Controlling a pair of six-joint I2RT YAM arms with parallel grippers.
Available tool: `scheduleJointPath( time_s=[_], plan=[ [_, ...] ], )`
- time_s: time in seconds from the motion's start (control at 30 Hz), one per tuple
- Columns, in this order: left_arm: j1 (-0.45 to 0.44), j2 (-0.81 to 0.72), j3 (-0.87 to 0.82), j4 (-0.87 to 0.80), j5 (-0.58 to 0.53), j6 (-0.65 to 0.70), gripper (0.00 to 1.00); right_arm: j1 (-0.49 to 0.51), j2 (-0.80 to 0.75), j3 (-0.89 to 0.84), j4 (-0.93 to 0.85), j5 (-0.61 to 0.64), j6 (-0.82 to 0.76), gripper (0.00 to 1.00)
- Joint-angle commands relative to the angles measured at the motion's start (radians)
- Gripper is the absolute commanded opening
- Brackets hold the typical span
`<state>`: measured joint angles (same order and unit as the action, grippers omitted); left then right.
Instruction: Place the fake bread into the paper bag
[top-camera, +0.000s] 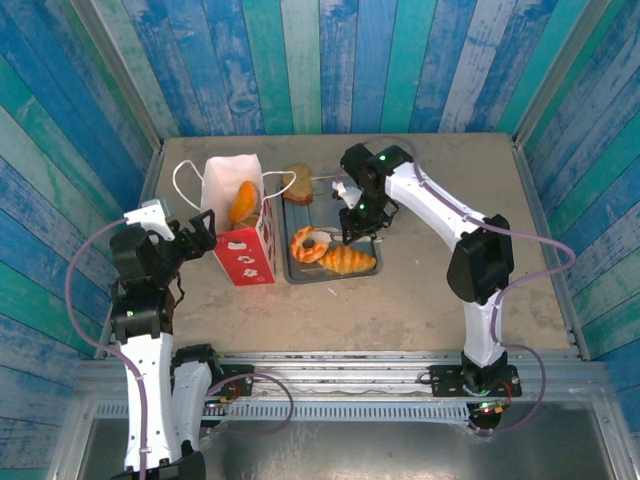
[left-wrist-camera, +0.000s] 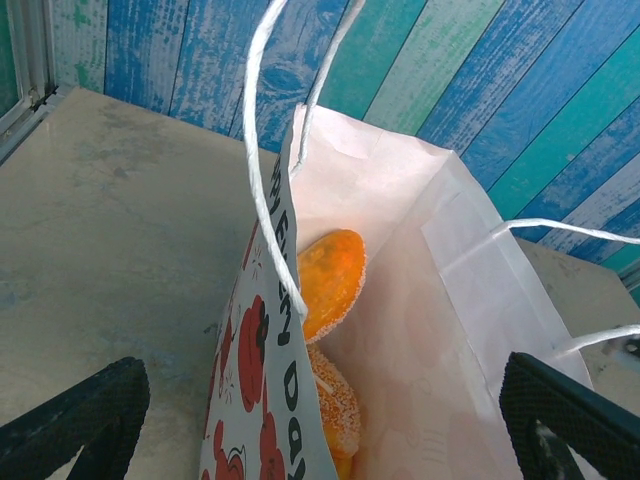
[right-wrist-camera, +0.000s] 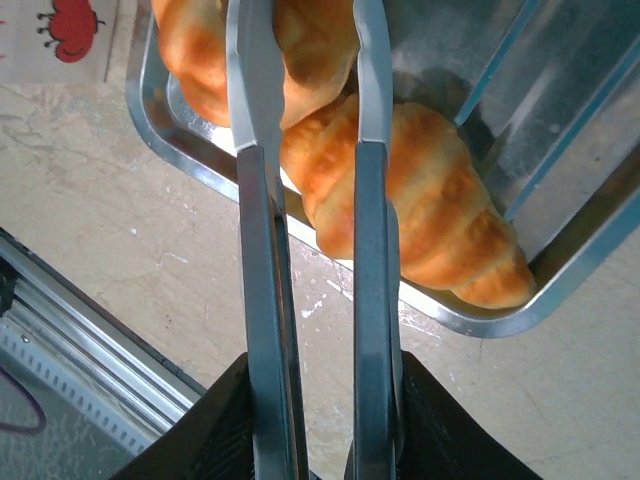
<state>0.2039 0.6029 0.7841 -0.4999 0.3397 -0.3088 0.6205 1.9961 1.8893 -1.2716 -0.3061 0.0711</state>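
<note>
The paper bag (top-camera: 243, 235) stands upright left of the tray, white above and red-printed below. In the left wrist view the paper bag (left-wrist-camera: 410, 290) holds an orange bun (left-wrist-camera: 335, 275) above a sugared piece (left-wrist-camera: 338, 410). My left gripper (top-camera: 195, 235) is open, both fingers to the left of the bag. My right gripper (right-wrist-camera: 320, 400) is shut on metal tongs (right-wrist-camera: 258, 250). The blades reach over a golden ring donut (right-wrist-camera: 310, 50) and the end of a croissant (right-wrist-camera: 430, 200). Both lie in the tray: donut (top-camera: 306, 246), croissant (top-camera: 350, 261).
The grey metal tray (top-camera: 295, 272) sits mid-table, right of the bag; a brown slice (top-camera: 298, 183) lies at its far end. The bag's cord handles (left-wrist-camera: 262, 150) loop up in front of the left wrist camera. Blue plank walls enclose the table.
</note>
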Motion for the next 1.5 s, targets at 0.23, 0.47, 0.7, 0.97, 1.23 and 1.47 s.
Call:
scheduleJointPath(
  time_s=[0.23, 0.47, 0.7, 0.97, 1.23, 1.47],
  plan=[
    [0.004, 0.018, 0.052, -0.04, -0.09, -0.079, 0.94, -0.004, -0.176, -0.049, 0.012, 0.06, 0.027, 0.34],
    [0.005, 0.035, 0.072, -0.048, -0.078, -0.109, 0.94, -0.007, -0.278, -0.071, 0.012, 0.11, 0.043, 0.34],
    [0.004, 0.071, 0.078, -0.039, -0.044, -0.165, 0.96, -0.014, -0.369, -0.046, -0.013, 0.153, 0.055, 0.34],
    [0.004, 0.121, 0.061, 0.004, 0.01, -0.237, 1.0, -0.014, -0.435, -0.019, -0.015, 0.16, 0.063, 0.34],
    [0.005, 0.134, 0.048, 0.009, 0.004, -0.229, 0.95, -0.013, -0.464, 0.053, -0.017, 0.162, 0.063, 0.34],
    [0.005, 0.125, 0.024, 0.033, 0.005, -0.228, 0.86, -0.013, -0.423, 0.172, -0.016, 0.188, 0.062, 0.34]
  ],
)
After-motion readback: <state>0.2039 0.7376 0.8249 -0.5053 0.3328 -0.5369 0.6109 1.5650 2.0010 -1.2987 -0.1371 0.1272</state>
